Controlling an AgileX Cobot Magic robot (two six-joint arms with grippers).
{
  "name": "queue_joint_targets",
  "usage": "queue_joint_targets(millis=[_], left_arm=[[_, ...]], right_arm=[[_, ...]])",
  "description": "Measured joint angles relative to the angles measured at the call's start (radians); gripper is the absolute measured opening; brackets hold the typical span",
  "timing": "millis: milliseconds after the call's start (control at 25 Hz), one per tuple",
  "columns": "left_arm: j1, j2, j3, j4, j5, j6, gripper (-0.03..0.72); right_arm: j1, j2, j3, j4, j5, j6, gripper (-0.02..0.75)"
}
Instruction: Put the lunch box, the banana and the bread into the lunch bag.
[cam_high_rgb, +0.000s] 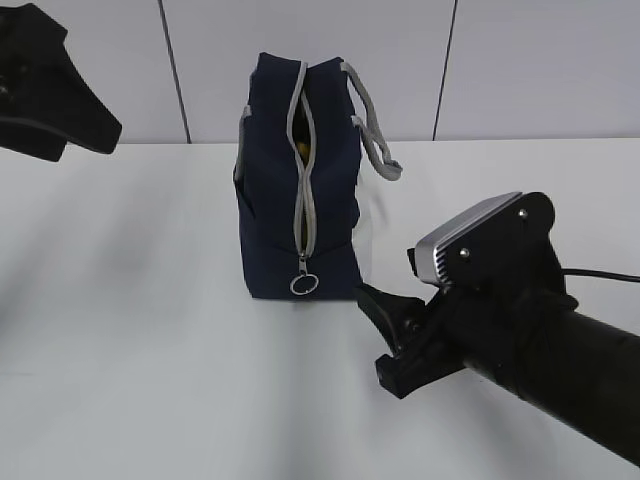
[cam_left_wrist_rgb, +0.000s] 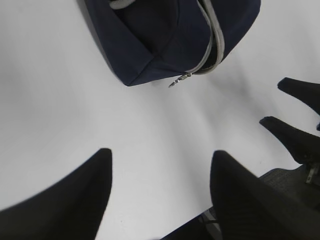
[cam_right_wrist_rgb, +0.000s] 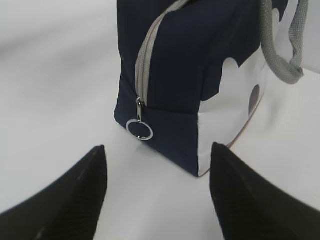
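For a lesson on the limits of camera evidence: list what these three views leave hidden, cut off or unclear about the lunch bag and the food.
- Inside of the lunch bag: only a narrow zipper gap shows; a yellowish sliver is visible in the exterior view, too small to identify.
- Lunch box and bread: in no view.
- Left gripper: the exterior view's edge cuts it off.
- Bag's top: cropped in the right wrist view, beyond the right gripper.

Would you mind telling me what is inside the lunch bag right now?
Through the part-open zipper of the lunch bag, only a sliver of something yellow shows near the top. The fabric covers everything else inside.
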Motion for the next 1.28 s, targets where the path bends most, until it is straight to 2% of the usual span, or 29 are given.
queue_joint_targets(millis=[200, 560, 720, 960, 1120, 1280], left_arm=[[0.000, 0.000, 0.000, 0.002, 0.000, 0.000, 0.434], [0.000, 0.000, 0.000, 0.004, -0.002, 0.000, 0.434], [0.000, 0.000, 0.000, 0.004, -0.002, 0.000, 0.434], [0.000, 0.000, 0.000, 0.004, -0.010, 0.000, 0.434], [0.000, 0.000, 0.000, 0.004, -0.021, 0.000, 0.434], [0.000, 0.000, 0.000, 0.004, -0.023, 0.000, 0.434]], right_arm=[[0.000, 0.095, -0.024, -0.112, -0.016, 0.105, 0.477], [-0.047, 0.189, -0.104, -0.190, 0.027, 0.185, 0.477], [-0.145, 0.210, -0.131, -0.329, 0.038, 0.271, 0.477], [-0.313, 0.210, -0.161, -0.706, 0.023, 0.511, 0.477], [-0.337, 0.213, -0.164, -0.842, -0.019, 0.563, 0.477], [-0.338, 0.258, -0.166, -0.915, -0.094, 0.585, 0.477]])
